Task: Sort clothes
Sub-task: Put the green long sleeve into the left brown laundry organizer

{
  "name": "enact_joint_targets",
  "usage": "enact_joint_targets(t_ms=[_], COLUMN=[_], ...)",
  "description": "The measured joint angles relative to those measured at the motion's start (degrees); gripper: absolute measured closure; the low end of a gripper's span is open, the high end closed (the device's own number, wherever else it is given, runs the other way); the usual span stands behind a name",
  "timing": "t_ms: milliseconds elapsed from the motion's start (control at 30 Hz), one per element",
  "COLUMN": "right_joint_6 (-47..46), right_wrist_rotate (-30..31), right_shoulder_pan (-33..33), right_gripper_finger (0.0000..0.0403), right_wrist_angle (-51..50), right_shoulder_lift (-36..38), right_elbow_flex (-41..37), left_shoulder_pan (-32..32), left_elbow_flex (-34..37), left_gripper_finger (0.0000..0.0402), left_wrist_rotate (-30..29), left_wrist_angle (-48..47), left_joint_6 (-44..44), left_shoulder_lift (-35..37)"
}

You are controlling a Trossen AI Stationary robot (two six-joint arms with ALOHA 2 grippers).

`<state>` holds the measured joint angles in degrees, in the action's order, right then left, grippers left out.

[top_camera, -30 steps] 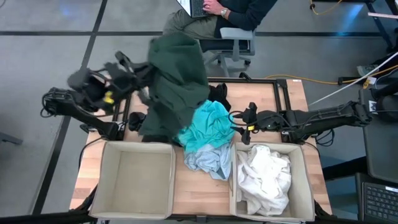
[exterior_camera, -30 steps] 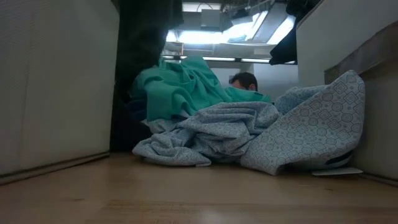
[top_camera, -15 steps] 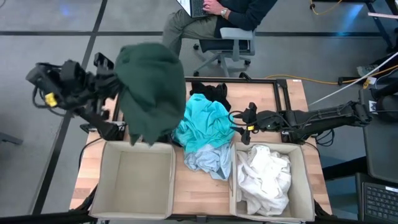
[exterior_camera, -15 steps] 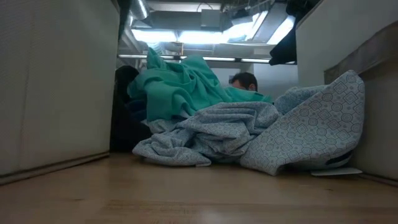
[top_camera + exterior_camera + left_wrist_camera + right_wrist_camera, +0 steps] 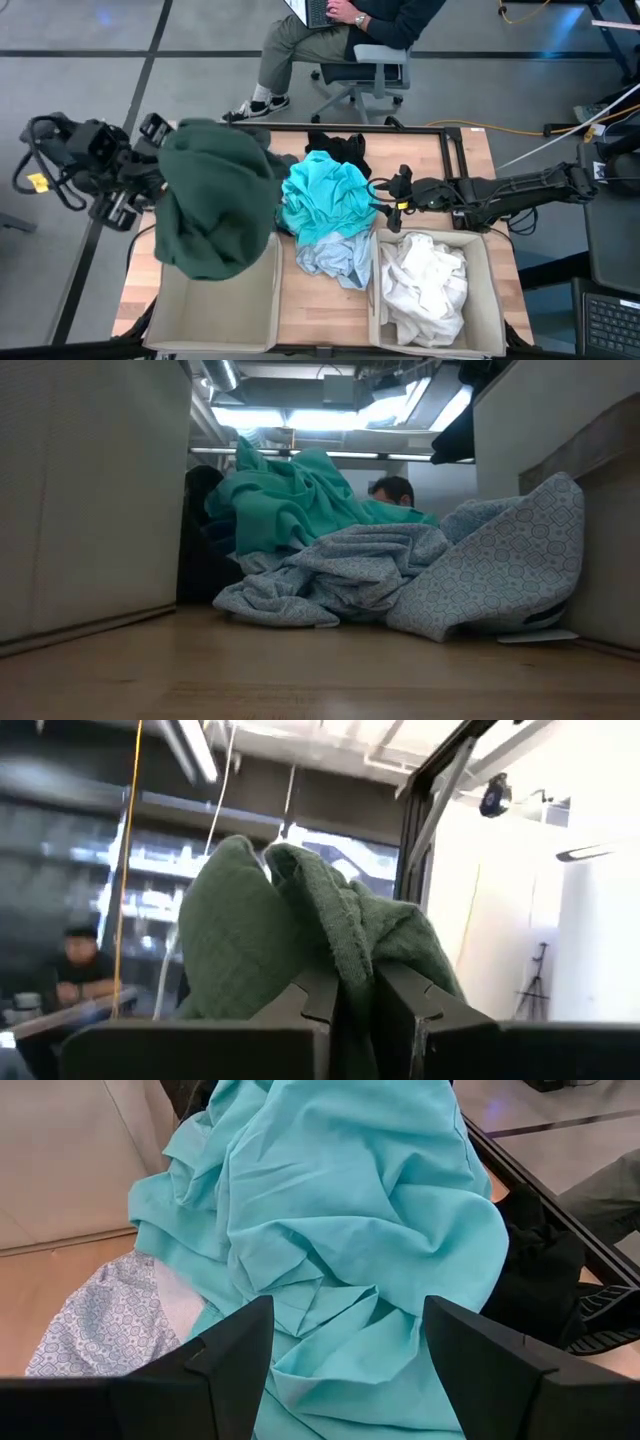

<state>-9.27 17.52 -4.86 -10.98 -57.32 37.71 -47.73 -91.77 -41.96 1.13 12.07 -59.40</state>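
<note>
The left gripper (image 5: 352, 995) pinches the dark green garment (image 5: 215, 210), which drapes over the left bin (image 5: 262, 300) at seven o'clock on the table. Released now, the cloth could snag on the bin's far rim and slide outside. At three o'clock, the right gripper (image 5: 345, 1345) hangs spread over the turquoise garment (image 5: 340, 1210).

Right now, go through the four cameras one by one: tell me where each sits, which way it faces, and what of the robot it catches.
High view: above the table, looking straight down; both arms, left gripper holding the dark green garment over the left bin.
Low view: table height, looking level at the turquoise garment and pale blue garment; the right gripper partly shows.
Left wrist view: looks past its fingers pinching the green garment.
Right wrist view: looks past the open right gripper at the turquoise garment.
Shared: turquoise garment, in the high, low and right wrist views.
</note>
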Motion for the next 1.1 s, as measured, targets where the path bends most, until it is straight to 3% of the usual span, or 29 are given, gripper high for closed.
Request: enact_joint_targets(t_ms=[167, 433, 800, 1100], right_joint_6=[0.0, 0.0, 0.0, 0.0], right_wrist_rotate=[0.0, 0.0, 0.0, 0.0], right_shoulder_pan=[0.0, 0.0, 0.0, 0.0], right_gripper_finger=[0.0146, 0.0146, 0.0146, 0.0146], right_wrist_angle=[0.3, 0.3, 0.4, 0.6], right_shoulder_lift=[0.0, 0.0, 0.0, 0.0], right_elbow_flex=[0.0, 0.0, 0.0, 0.0], left_shoulder_pan=[-4.5, -13.2, -20.0, -20.0], left_elbow_flex=[0.0, 0.0, 0.4, 5.4], left_gripper_finger=[0.0371, 0.0376, 0.0394, 0.0386], left_wrist_rotate=[-8.6, -13.3, -15.1, -15.0], left_wrist_angle=[-4.9, -14.9, -45.3, -66.5], left_joint_6=[-6.2, -21.5, -66.0, -91.5], left_shoulder_lift=[0.0, -0.6, -9.2, -19.2])
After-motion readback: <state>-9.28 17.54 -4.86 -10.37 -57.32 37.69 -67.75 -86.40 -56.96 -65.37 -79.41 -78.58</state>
